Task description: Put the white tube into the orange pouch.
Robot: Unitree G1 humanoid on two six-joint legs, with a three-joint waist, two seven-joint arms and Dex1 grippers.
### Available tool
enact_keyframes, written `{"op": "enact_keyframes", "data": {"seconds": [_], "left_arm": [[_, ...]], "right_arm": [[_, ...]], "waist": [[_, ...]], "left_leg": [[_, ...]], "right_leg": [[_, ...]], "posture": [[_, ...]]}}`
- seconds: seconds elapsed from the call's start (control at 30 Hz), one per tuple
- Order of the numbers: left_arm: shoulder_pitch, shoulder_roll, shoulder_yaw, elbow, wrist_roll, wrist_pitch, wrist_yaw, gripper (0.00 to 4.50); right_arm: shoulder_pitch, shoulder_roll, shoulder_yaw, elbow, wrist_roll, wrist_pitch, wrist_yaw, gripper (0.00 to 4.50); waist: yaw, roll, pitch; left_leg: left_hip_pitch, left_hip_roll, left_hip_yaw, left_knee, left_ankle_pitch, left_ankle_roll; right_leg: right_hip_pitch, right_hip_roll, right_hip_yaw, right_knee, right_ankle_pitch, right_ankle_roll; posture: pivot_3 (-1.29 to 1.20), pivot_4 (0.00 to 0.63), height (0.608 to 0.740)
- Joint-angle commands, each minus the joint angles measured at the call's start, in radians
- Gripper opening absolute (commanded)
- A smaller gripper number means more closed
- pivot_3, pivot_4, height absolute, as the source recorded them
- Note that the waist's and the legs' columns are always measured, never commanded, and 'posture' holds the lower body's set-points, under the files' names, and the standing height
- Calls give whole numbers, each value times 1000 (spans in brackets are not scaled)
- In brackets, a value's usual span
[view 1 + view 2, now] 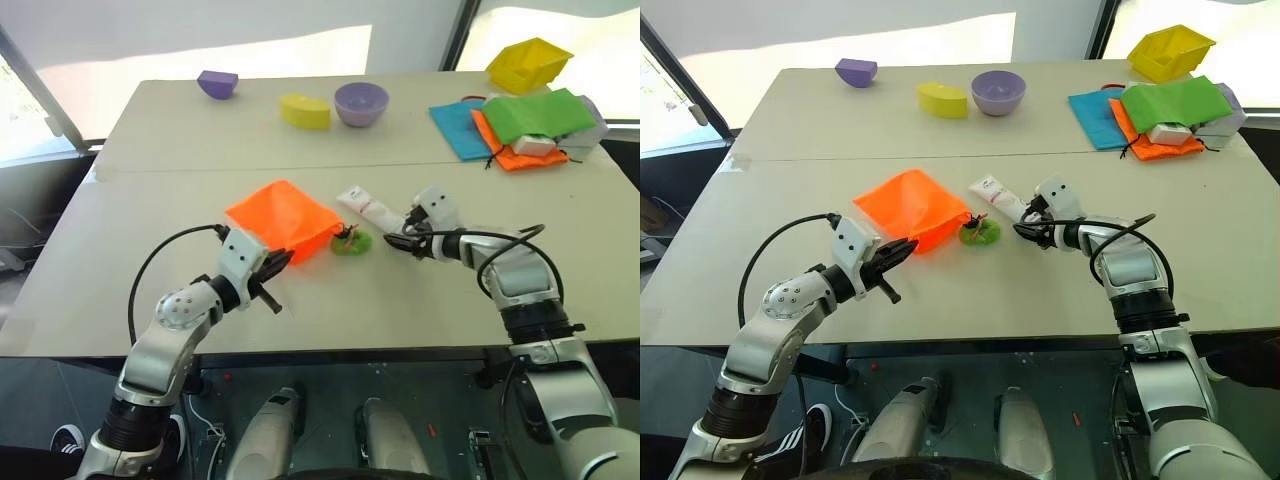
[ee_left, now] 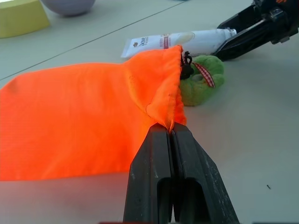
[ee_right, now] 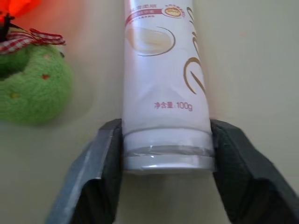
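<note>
On the tabletop (image 1: 120,290) I have the pouch (image 1: 280,215) partly lifted at centre, its near corner pinched in my left gripper (image 1: 272,266) — fingers pressed together on the fabric. Just right of it lies the tube (image 1: 366,208), long axis running from far-left to near-right. My right gripper (image 1: 402,238) straddles its near-right end, fingers closing on both sides — the right arm does not carry it yet.

pouch (image 1: 283,218) left of tube (image 1: 366,208), on table (image 1: 330,300)

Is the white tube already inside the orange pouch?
No, the white tube lies on the table outside the orange pouch, its cap end between the right gripper fingers.
</note>
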Motion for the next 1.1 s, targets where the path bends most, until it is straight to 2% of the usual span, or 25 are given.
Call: {"op": "enact_keyframes", "data": {"seconds": [0.03, 0.13, 0.33, 0.4, 0.47, 0.57, 0.73, 0.9, 1.1], "left_arm": [[-3, 3, 14, -38, -3, -14, 5, 0], [-4, 3, 13, -38, -3, -18, 5, 0], [-3, 2, 11, -38, -2, -21, 5, 0], [-4, 2, 9, -37, 1, -25, 6, 0], [-5, 0, 9, -38, -1, -28, 7, 0], [-3, 4, 14, -38, 0, -32, 8, 0], [-14, 13, 23, -29, 0, -35, 5, 0], [-18, 20, 14, -38, -1, -28, 1, 0], [-11, 25, 15, -59, -7, -15, 3, 0]], "right_arm": [[9, -18, -13, -50, -1, -13, -6, 1812], [33, -42, -23, -97, 6, -18, 2, 1812], [100, -112, -132, -315, 158, 41, 97, 1812], [158, -157, -174, -456, 269, 119, 173, 1812], [282, -231, -193, -621, 372, 200, 259, 1812], [422, -297, -181, -763, 443, 255, 297, 1812], [493, -277, -82, -818, 383, 191, 228, 1812], [393, -188, 15, -700, 269, 128, 94, 1812], [329, -100, 64, -642, 232, 93, 39, 1812]], "waist": [[0, 0, 0], [4, 0, 0], [2, 0, 0], [2, 0, 0], [4, 0, 0], [14, -1, 0], [0, -1, 0], [-3, -2, 0], [4, -2, 1]], "left_leg": [[0, 0, 0, 0, 0, 0], [0, 0, 0, 0, 0, 0], [-2, 0, 0, 0, 0, 0], [-2, 0, 0, 0, 0, 0], [-2, 0, 0, 0, 0, 0], [-3, 0, 0, 0, -2, 3], [-4, 0, 4, 0, -3, 3], [-4, 0, 10, 0, -3, 3], [-4, 0, 7, -1, -3, 3]], "right_leg": [[0, 0, 0, 0, 0, 0], [0, 0, 0, 0, 0, 0], [-1, 0, 0, 0, 0, 0], [-1, 0, 0, 0, 0, 0], [-1, 0, 0, -1, -1, 1], [-1, -1, -1, -3, -2, 2], [-1, -4, 2, -3, -1, 1], [0, -17, -8, -3, 1, -2], [-5, -17, -12, -4, 1, 1]], "posture": [[0, 150, 740], [0, 150, 740], [0, 150, 740], [0, 150, 740], [0, 150, 740], [0, 150, 740], [0, 150, 740], [0, 150, 740], [0, 150, 740]]}}
